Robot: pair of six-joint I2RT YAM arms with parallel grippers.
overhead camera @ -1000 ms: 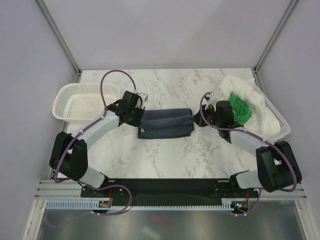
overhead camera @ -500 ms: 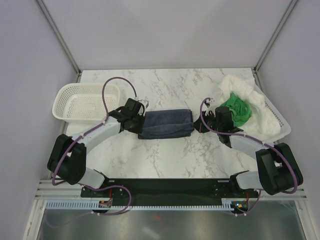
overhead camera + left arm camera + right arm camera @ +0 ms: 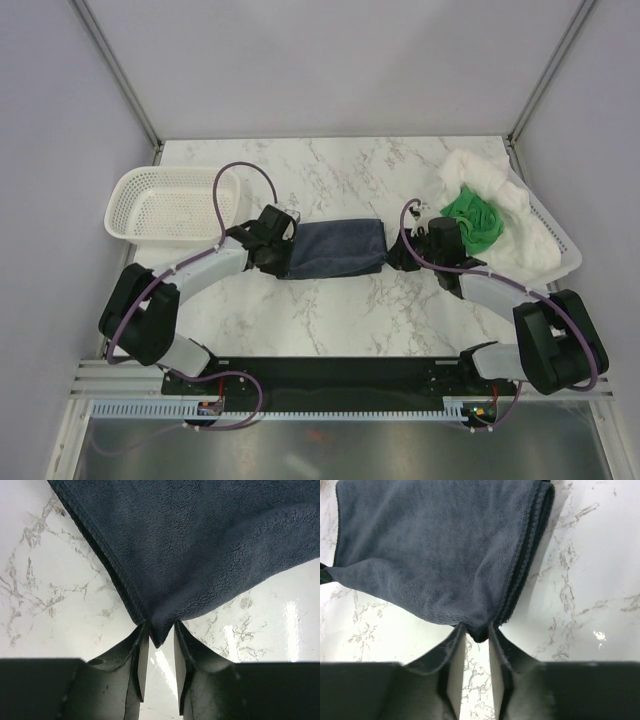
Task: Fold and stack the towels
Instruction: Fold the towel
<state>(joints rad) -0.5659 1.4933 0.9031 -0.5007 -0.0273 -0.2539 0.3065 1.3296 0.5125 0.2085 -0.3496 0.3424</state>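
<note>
Your navy towel [image 3: 335, 247] lies in the middle of the marble-patterned table [image 3: 330, 170], its near edge still raised at the corners. It is folded into a long soft rectangle of 2 or more layers. Its terry pile looks short and fuzzy, and a stitched hem runs along the stacked edges in both wrist views.

The green towel [image 3: 472, 215] is crumpled on top of the bulky white towel [image 3: 505, 195]. Both are heaped in the white perforated basket [image 3: 566, 262] at the table's right edge. A second white basket [image 3: 125, 192], oval and pierced with small holes, sits at the left edge.

Your 2 arms bend in from their bases with elbows pushed outward. The forearms slant toward the centre and the wrists sit low at the towel's 2 short ends. A purple cable [image 3: 232, 172] loops over the left arm.

The left gripper [image 3: 160, 626] has its dark, wedge-shaped fingers [image 3: 142, 665] slightly parted, with bright table showing in the narrow gap. One pointed towel corner sits between the tips, touching them, and only the tip of the cloth reaches in. The right gripper [image 3: 476, 626] looks the same: its jaws are a little apart and the opposite corner is tucked between the tips. You cannot tell from either view whether the cloth is being squeezed at all.
</note>
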